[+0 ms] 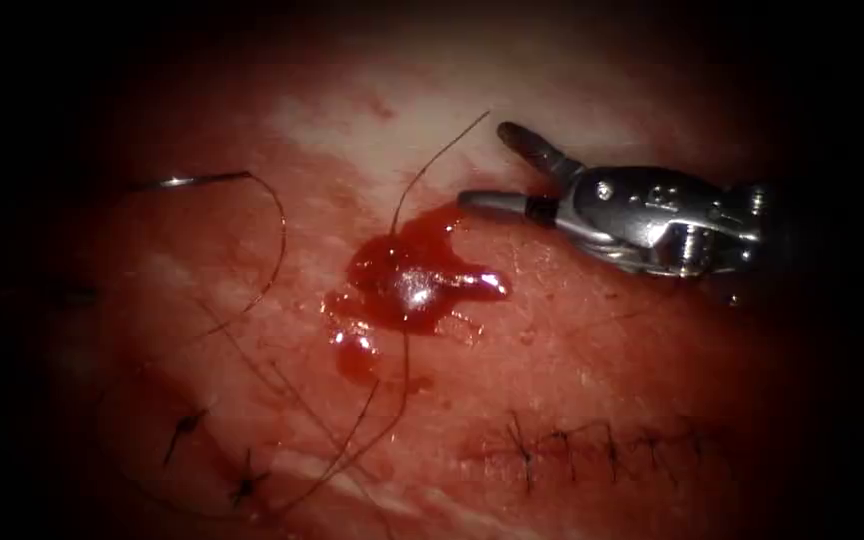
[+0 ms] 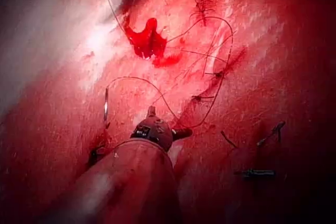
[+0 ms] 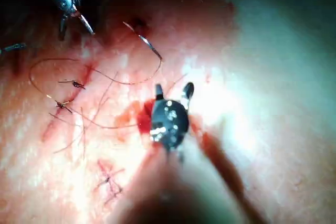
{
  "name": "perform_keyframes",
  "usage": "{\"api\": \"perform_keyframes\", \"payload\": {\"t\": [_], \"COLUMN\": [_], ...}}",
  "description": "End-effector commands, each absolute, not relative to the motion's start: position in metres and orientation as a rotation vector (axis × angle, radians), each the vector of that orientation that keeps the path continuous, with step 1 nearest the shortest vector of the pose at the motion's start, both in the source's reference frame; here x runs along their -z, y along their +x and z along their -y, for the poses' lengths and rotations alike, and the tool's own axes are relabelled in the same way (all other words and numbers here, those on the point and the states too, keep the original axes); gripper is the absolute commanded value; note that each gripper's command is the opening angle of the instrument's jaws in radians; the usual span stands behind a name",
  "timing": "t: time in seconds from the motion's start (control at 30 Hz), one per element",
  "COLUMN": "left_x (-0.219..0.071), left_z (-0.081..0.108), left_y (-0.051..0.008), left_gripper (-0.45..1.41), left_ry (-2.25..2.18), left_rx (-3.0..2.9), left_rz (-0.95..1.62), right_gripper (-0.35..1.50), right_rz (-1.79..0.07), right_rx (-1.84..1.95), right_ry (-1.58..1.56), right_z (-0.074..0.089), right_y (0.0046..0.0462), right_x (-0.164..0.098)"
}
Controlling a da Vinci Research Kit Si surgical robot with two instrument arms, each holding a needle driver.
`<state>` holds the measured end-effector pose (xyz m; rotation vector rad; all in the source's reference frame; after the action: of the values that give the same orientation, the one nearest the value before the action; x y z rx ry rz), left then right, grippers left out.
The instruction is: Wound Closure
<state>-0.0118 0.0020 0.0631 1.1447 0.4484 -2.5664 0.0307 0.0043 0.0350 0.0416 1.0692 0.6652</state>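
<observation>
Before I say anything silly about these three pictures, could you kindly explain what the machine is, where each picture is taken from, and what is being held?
This is a surgical practice robot with two thin arms, each ending in a small two-jawed tool. It works on pork belly, the tissue, not a patient.

The endoscope view looks down at the wound. The right arm's tool enters from the right, jaws open and holding nothing, just above a pool of red fluid. The curved needle lies free on the tissue at the left, held by neither tool, its black thread trailing away in loops. A row of finished stitches sits lower right.

The other two pictures come from small cameras riding on each arm. The left wrist view looks along the left arm's tool, whose jaws are open and empty beside the needle. The right wrist view shows the right tool from behind.
</observation>
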Motion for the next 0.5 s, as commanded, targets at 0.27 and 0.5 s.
{"api": "perform_keyframes", "payload": {"t": [0.27,0.5], "left_x": [-0.0657,-0.0657], "left_z": [0.0010,0.0016], "left_y": [-0.0158,-0.0170], "left_gripper": [0.42,0.42], "left_ry": [1.178,1.207], "left_rx": [2.508,2.483], "left_rz": [-0.411,-0.370], "right_gripper": [1.03,1.03], "right_rz": [-1.074,-1.076], "right_rx": [-0.662,-0.660], "right_ry": [0.045,0.046], "right_z": [-0.0037,-0.0037], "right_y": [0.0317,0.0317], "right_x": [-0.0356,-0.0357]}}
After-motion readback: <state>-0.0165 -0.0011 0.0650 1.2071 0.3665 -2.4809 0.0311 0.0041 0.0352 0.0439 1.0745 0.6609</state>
